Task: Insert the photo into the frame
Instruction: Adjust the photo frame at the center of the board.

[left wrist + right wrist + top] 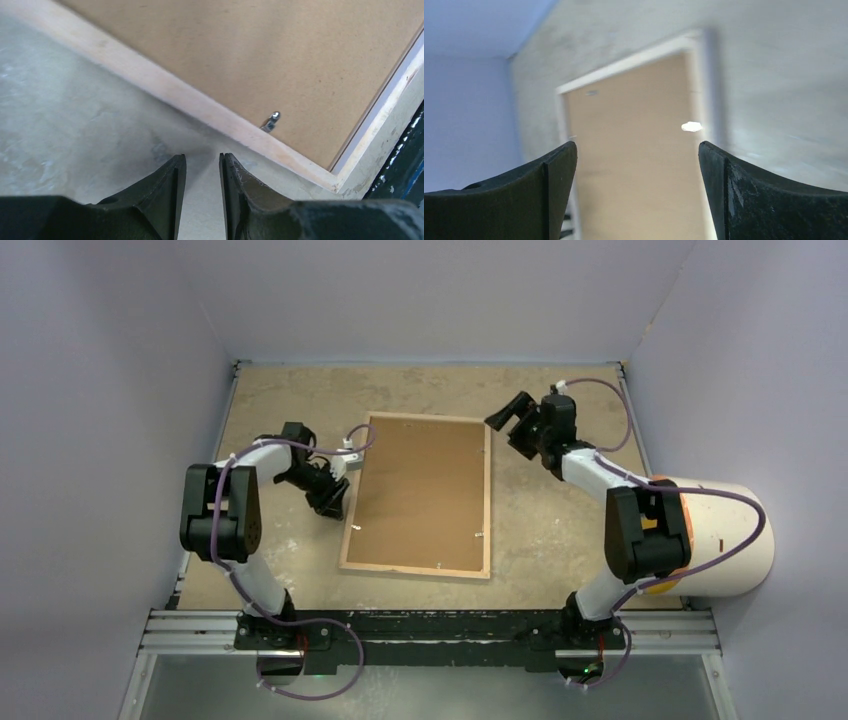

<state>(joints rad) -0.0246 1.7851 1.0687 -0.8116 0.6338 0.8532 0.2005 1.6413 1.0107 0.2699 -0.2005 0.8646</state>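
Observation:
The frame [415, 568] lies flat mid-table with its light wood face up. The plain brown backing board [420, 490] fills it, held by small metal tabs [270, 121]. The photo is hidden. My left gripper [335, 508] sits low over the bare table just off the frame's left rail [165, 87]. Its jaws are a narrow gap apart and empty [202, 157]. My right gripper [508, 425] hovers above the frame's far right corner, wide open and empty [637, 150]. It looks down on the board [634, 140] and a shiny tab [692, 127].
A white cylinder with an orange end [725, 535] stands at the right, behind the right arm. Grey walls close in the table on three sides. A metal rail [430, 630] runs along the near edge.

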